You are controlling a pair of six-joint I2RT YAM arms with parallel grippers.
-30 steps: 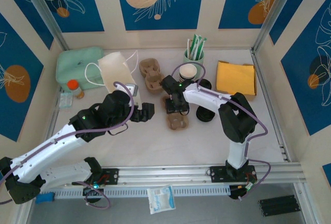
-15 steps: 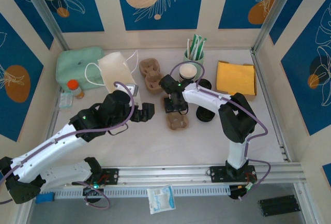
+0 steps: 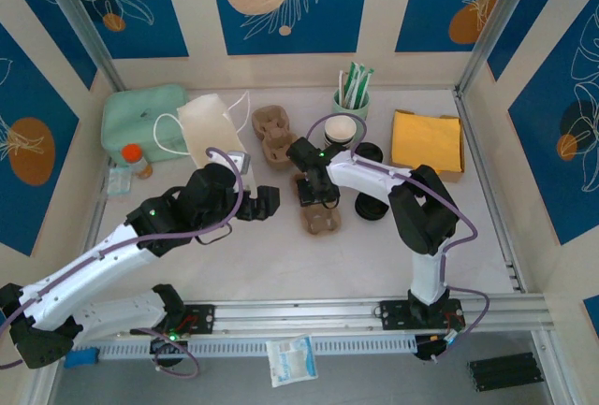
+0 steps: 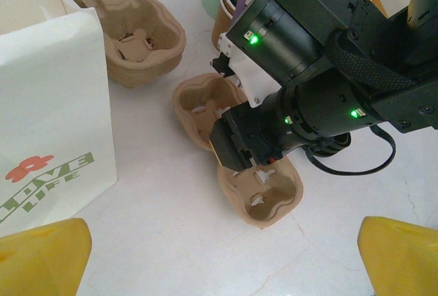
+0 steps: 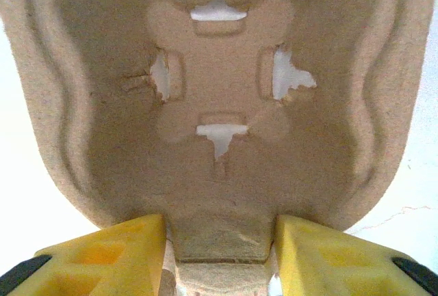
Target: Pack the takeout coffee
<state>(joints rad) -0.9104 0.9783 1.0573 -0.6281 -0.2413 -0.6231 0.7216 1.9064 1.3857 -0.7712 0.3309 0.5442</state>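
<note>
Since a second ago, we see the right arm's wrist has drawn slightly back and to the left over the carrier [image 3: 321,213], while the left arm has kept its place.

The right gripper [image 5: 220,245] sits low at the carrier's narrow middle, between its two wells. In the right wrist view its yellow fingers [image 5: 109,255] stand roughly half apart, one on each side of that neck. Both look to be touching it, so we read this as a grip on the carrier, which rests on the table [image 3: 281,255].

The left gripper [image 4: 219,268] hovers above the table with its fingers spread as wide as they go. Its yellow tips sit in the bottom corners of the left wrist view, holding and touching nothing. The white bag [image 4: 48,104] stands just left of the carrier.

We place the coffee [image 3: 372,207] on the table behind the right gripper, by the green holder and apart from both grippers. From above it shows us its white top.
</note>
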